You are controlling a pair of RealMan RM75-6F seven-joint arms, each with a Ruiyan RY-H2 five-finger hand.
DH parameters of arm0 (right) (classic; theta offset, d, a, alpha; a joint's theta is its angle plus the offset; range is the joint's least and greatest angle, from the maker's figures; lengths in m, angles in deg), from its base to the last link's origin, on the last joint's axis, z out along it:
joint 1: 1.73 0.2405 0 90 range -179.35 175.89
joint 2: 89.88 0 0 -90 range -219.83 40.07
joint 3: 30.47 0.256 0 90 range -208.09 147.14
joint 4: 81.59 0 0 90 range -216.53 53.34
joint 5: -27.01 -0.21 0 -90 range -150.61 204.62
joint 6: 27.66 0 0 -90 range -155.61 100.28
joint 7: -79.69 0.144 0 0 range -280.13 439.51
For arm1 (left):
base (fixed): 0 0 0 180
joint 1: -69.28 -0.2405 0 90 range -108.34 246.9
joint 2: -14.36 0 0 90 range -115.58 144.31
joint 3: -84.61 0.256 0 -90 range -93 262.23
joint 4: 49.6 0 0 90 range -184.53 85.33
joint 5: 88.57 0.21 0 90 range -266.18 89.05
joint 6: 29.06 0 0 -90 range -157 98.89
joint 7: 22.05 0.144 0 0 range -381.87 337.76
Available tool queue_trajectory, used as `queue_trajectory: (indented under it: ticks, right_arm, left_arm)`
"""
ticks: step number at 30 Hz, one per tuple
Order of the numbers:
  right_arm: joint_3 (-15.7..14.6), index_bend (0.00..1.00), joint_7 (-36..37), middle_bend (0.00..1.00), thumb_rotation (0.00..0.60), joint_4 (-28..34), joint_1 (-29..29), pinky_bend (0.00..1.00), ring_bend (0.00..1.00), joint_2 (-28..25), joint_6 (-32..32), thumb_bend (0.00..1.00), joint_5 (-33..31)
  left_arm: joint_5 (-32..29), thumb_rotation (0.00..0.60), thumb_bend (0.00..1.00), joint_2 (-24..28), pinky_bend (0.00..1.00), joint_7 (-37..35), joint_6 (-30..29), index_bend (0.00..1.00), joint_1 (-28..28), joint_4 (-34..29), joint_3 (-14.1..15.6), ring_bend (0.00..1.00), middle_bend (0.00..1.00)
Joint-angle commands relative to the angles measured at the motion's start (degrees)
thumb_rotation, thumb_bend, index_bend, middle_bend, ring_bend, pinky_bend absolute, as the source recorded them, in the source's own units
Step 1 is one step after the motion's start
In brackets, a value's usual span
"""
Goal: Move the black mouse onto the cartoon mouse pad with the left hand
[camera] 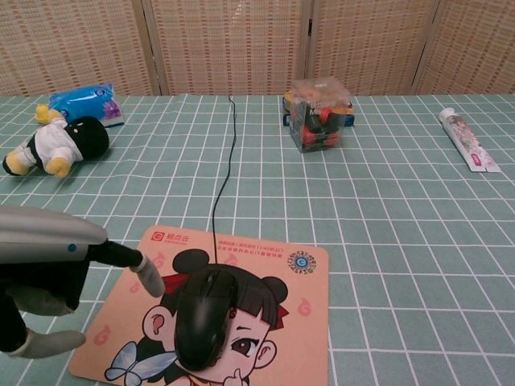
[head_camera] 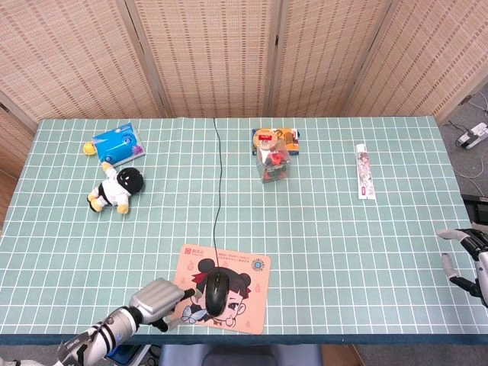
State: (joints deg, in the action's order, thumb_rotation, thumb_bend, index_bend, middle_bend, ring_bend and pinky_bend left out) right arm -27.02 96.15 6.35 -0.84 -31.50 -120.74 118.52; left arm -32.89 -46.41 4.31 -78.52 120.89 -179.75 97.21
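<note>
On the cartoon mouse pad (camera: 265, 322), black mouse (camera: 204, 316) lengthwise, cord end pointing away; left hand (camera: 48, 273) empty, fingers spread.

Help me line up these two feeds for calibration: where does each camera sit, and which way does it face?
Head view: high above the near table edge, angled down over the whole table; shows the left hand and right hand.
Chest view: low at the near edge, facing the back screen; shows only the left hand.
Shared: the black mouse on the cartoon mouse pad, and the plush doll.
</note>
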Motion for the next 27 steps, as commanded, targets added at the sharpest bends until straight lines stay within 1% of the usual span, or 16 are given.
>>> queue_trajectory:
  ticks: [1, 5, 7, 8, 11, 14, 15, 18, 20, 27]
  right_arm:
    - [-0.1, 0.35, -0.4, 0.40, 0.600, 0.1, 0.1, 0.38, 0.31, 0.1, 0.3, 0.41, 0.0]
    - [-0.2, 0.35, -1.7, 0.40, 0.600, 0.4, 0.5, 0.38, 0.31, 0.5, 1.2, 0.41, -0.2]
    - [-0.3, 0.35, -2.4, 0.40, 0.600, 0.5, 0.7, 0.38, 0.31, 0.6, 1.8, 0.41, -0.2]
    - [-0.3, 0.35, -2.9, 0.40, 0.600, 0.6, 0.9, 0.38, 0.31, 0.8, 2.2, 0.41, -0.3]
    - [-0.4, 0.35, -4.2, 0.40, 0.600, 0.8, 1.3, 0.38, 0.31, 1.2, 3.2, 0.41, -0.5]
    - [-0.5, 0.35, -5.3, 0.40, 0.600, 1.0, 1.7, 0.38, 0.31, 1.5, 4.1, 0.41, -0.7]
    - [-0.5, 0.35, -5.7, 0.40, 0.600, 1.0, 1.8, 0.38, 0.31, 1.7, 4.4, 0.41, -0.8]
    - [-0.6, 0.35, -6.7, 0.40, 0.600, 1.2, 2.0, 0.38, 0.31, 1.9, 4.9, 0.41, -0.9]
    - [-0.6, 0.35, -7.2, 0.40, 0.600, 1.2, 2.1, 0.38, 0.31, 1.9, 5.1, 0.40, -0.9]
    - [-1.0, 0.35, -7.9, 0.40, 0.600, 1.1, 2.7, 0.38, 0.31, 1.9, 6.5, 0.37, -1.1]
  left_arm:
    - [6.5, 0.600, 0.43, 3.6, 1.00, -4.2, -5.0, 0.24, -5.3, 0.9, 0.9, 1.00, 1.00]
    - [14.7, 0.600, 0.43, 4.5, 1.00, -9.7, -11.7, 0.26, -11.5, 5.6, 0.5, 1.00, 1.00]
    - [19.2, 0.600, 0.43, 3.5, 1.00, -11.6, -15.4, 0.27, -14.3, 9.1, 0.2, 1.00, 1.00]
    - [22.1, 0.600, 0.43, 2.6, 1.00, -13.2, -17.6, 0.27, -16.0, 11.6, 0.0, 1.00, 1.00]
    - [28.1, 0.600, 0.43, 0.7, 1.00, -18.4, -21.9, 0.28, -19.4, 17.8, -0.4, 1.00, 1.00]
    - [32.1, 0.600, 0.43, -1.0, 1.00, -21.5, -25.9, 0.30, -22.1, 23.2, -0.8, 0.97, 0.94]
    - [33.2, 0.600, 0.42, -1.5, 1.00, -22.1, -27.3, 0.31, -23.2, 25.2, -1.0, 0.93, 0.90]
    - [33.2, 0.600, 0.42, -2.1, 1.00, -20.8, -30.0, 0.33, -25.7, 28.6, -1.8, 0.84, 0.80]
    - [32.3, 0.600, 0.41, -1.8, 0.99, -19.6, -31.2, 0.32, -27.3, 29.3, -2.3, 0.81, 0.75]
    - [30.0, 0.600, 0.39, -0.5, 0.83, -21.6, -36.2, 0.34, -32.9, 30.5, -3.9, 0.64, 0.61]
